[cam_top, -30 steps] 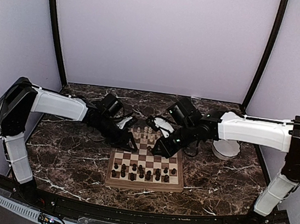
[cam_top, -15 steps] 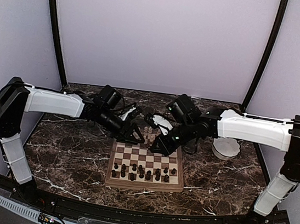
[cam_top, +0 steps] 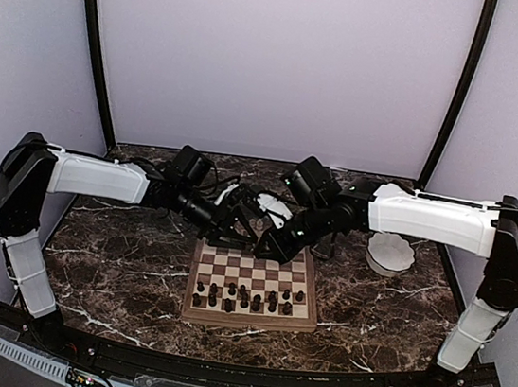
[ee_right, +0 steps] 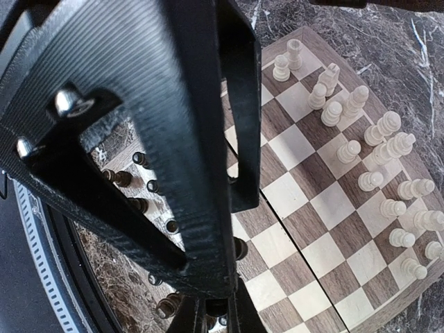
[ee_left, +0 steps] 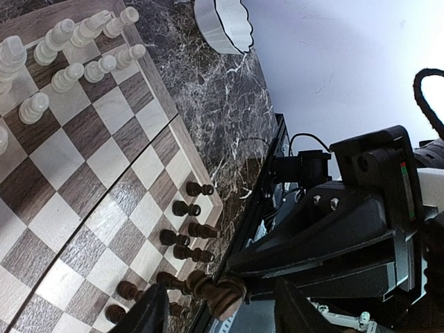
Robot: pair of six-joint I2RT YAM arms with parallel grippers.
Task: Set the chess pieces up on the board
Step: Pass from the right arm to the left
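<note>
Left wrist: left claw [ee_left: 219, 309] spread; dark pieces [ee_left: 202, 188] dead ahead on board's [ee_left: 161, 90] 6 o'clock rows. Right claw [ee_right: 214, 309] pressed together.

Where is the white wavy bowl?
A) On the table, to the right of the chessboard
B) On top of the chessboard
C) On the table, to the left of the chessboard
A: seen from above, the white bowl sits on the marble table, off to the right of the board and not touching it.
</note>
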